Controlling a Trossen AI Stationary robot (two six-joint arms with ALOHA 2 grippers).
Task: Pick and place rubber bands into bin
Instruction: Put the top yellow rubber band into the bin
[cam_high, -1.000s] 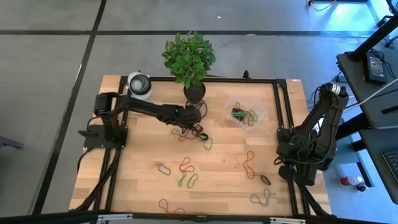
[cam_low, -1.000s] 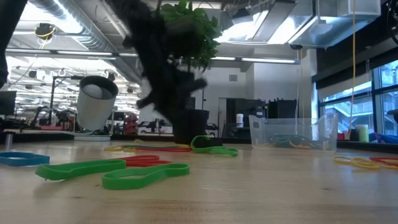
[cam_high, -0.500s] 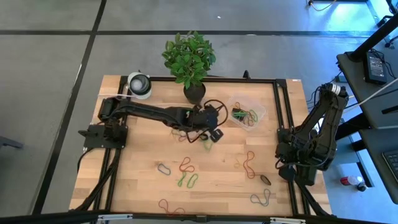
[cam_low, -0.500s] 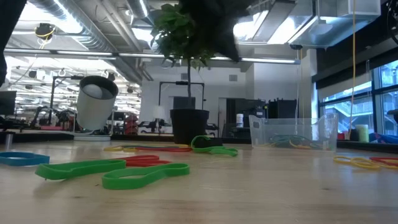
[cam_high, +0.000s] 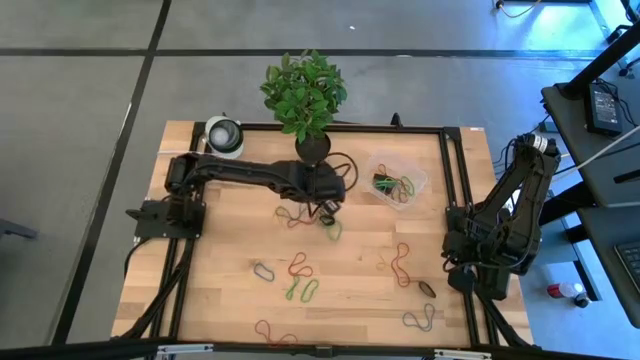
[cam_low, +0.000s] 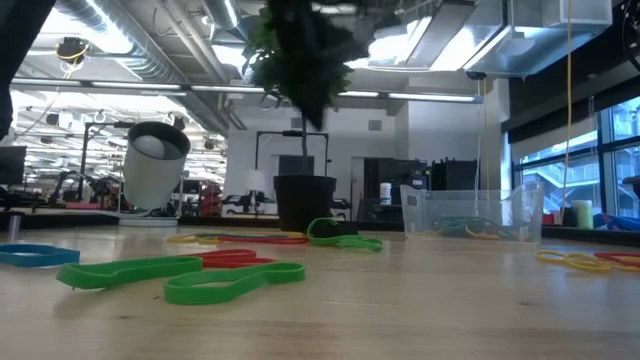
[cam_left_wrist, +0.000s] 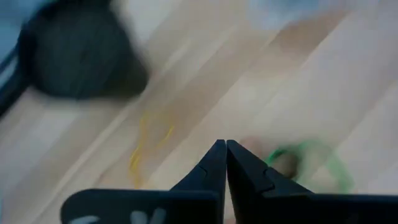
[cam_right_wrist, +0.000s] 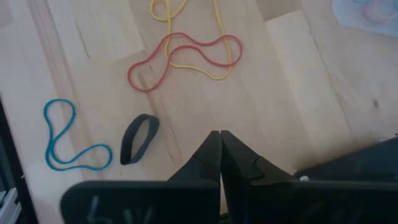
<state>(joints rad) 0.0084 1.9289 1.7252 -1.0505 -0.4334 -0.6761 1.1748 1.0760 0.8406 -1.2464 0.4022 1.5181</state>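
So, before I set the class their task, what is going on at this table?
A two-armed robot is clearing loose coloured rubber bands off a wooden table into a small clear plastic bin that already holds a few. The left pincer hangs shut above a green rubber band beside the black plant pot, and no band shows in it. The right pincer waits shut at the table's right edge, over a black band.

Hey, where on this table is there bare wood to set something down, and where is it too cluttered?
Bare wood lies on the table between the left arm's base and the grey band. Another free patch sits between the bin and the red band. It is crowded by the plant pot, where the left gripper hangs over several rubber bands.
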